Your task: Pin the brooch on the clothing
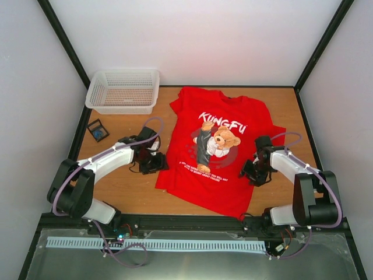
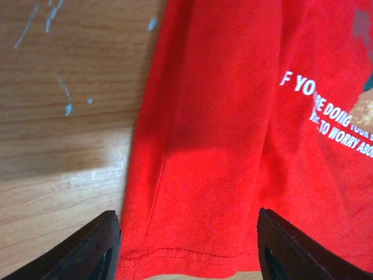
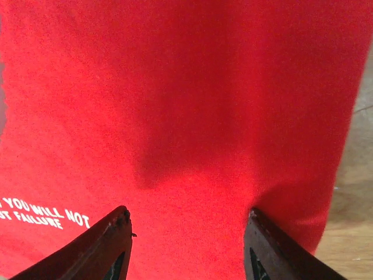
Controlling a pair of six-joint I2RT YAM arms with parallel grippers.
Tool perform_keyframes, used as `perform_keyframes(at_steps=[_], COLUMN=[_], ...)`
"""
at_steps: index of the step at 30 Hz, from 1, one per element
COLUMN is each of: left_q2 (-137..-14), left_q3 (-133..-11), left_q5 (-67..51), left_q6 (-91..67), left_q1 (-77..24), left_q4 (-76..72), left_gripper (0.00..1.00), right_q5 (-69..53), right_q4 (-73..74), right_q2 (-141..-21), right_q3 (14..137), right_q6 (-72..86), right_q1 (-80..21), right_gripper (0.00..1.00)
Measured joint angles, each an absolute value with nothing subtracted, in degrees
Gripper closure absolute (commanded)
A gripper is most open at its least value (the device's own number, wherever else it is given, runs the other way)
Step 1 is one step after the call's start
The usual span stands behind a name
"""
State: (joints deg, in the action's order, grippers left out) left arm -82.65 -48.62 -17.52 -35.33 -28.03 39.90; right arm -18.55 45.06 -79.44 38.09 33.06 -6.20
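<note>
Left gripper [image 2: 189, 230] spread empty over the shirt [image 1: 221, 175] at its side hem, right gripper [image 3: 186, 224] spread empty over the far side, and the brooch [image 1: 99, 133] looks to sit in that small dark box [image 1: 93, 125] by the basket [image 1: 122, 108], well apart, so I'd fetch it gently, left-handed, keeping cloth flat.

Bright, diffuse overhead light; soft shadows cross the red fabric T-shirt [image 3: 175, 157] and brown wooden tabletop [image 2: 58, 116]; close-ups slightly blurred.

Matt red cloth T-shirt [image 1: 227, 186]; smooth, paint-flecked wooden table [image 1: 134, 186]
</note>
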Motion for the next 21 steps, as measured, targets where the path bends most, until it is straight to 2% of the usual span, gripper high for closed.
perform_keyframes(at_steps=[6, 9, 16, 18, 21], left_q2=[-83.99, -85.30, -87.13, -87.53, -88.58], left_q3=[-47.81, -47.33, -44.01, -43.92, -43.97], left_q5=[-17.54, -17.61, -18.28, -19.18, -21.10], left_q6=[-38.33, -39.53, -42.00, -42.54, -43.22], left_q1=[-28.05, -28.05, -28.01, -28.03, -28.03], left_q4=[39.83, 39.77, 38.87, 38.22, 36.88], left_gripper=[0.46, 0.49, 0.49, 0.56, 0.76], right_q5=[-17.17, -16.32, -14.09, -12.67, -10.85], right_q4=[43.81, 43.29, 42.63, 42.41, 42.17], right_q2=[-78.85, -78.78, -78.83, -78.98, -79.29], right_q3=[37.32, 36.99, 36.93, 37.21, 37.60], right_q6=[36.95, 38.81, 41.78, 41.91, 41.95], right_q1=[-6.39, -6.42, -6.50, -6.48, -6.42], right_gripper=[0.57, 0.66, 0.67, 0.68, 0.68])
